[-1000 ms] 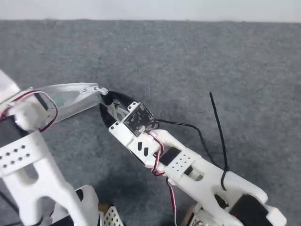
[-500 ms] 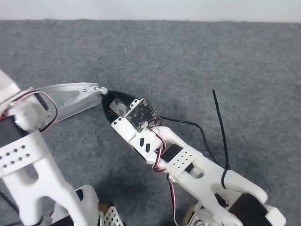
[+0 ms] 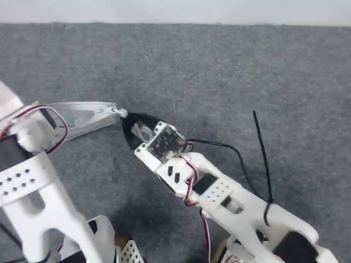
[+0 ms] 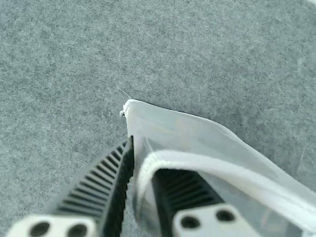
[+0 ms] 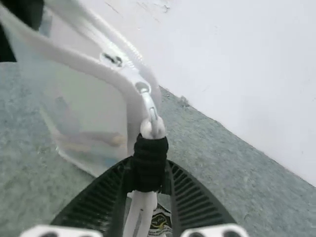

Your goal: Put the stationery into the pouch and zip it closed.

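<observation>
**Both grippers clamped on the pouch**

The translucent pouch (image 3: pixel 82 116) is stretched between the two arms over the grey felt table (image 3: pixel 247 71). The left gripper (image 4: pixel 140 165) is closed narrow on one end of the pouch (image 4: pixel 197 138), with the wall and white zip band pinched between its ribbed jaws. The right gripper (image 5: pixel 148 170) is at the other end, clamped on the zipper pull (image 5: pixel 149 114) at its black wrap (image 5: pixel 148 163). Faint shapes show inside the pouch (image 5: pixel 84 108); can't tell what they are. A black cable (image 3: pixel 262 159) runs along the right arm.
</observation>
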`<act>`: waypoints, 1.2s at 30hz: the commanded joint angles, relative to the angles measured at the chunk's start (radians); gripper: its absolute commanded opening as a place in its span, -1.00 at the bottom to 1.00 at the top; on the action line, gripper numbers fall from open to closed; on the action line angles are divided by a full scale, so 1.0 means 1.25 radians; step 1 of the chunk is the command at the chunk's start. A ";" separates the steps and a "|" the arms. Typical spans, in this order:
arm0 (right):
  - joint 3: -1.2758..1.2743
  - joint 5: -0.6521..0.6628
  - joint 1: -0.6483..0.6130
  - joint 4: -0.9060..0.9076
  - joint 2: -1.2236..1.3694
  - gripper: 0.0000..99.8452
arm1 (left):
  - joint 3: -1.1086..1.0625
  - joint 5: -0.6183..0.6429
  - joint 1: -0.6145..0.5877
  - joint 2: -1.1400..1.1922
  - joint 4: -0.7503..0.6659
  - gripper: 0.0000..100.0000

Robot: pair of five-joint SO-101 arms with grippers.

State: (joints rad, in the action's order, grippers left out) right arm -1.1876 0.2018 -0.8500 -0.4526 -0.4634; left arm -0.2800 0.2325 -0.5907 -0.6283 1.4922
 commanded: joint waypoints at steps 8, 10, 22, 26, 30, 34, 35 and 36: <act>0.001 0.016 -0.083 0.314 -0.169 -0.99 | 0.007 0.017 0.007 0.000 -0.031 -0.56; 0.000 0.025 -0.100 0.370 -0.192 -0.99 | -0.008 0.014 0.031 -0.001 -0.032 -0.51; 0.000 0.101 -0.181 0.568 -0.274 -0.99 | -0.079 -0.053 0.195 -0.006 -0.117 -0.38; 0.000 0.099 -0.188 0.598 -0.307 -0.99 | -0.079 -0.125 0.293 -0.006 -0.095 -0.38; 0.000 0.099 -0.185 0.633 -0.361 -0.99 | -0.082 -0.164 0.379 -0.006 -0.072 -0.39; 0.000 0.099 -0.184 0.671 -0.420 -0.99 | -0.088 -0.203 0.428 -0.007 -0.050 -0.39; 0.000 0.099 -0.184 0.677 -0.435 -0.99 | -0.088 -0.217 0.441 -0.007 -0.039 -0.39; -0.001 0.099 -0.184 0.683 -0.447 -0.99 | -0.085 -0.227 0.449 -0.007 -0.029 -0.39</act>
State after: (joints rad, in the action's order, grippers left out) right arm -1.1968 0.3138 -1.0756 0.3805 -0.9452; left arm -0.4043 -0.0115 -0.0598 -0.6299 1.4231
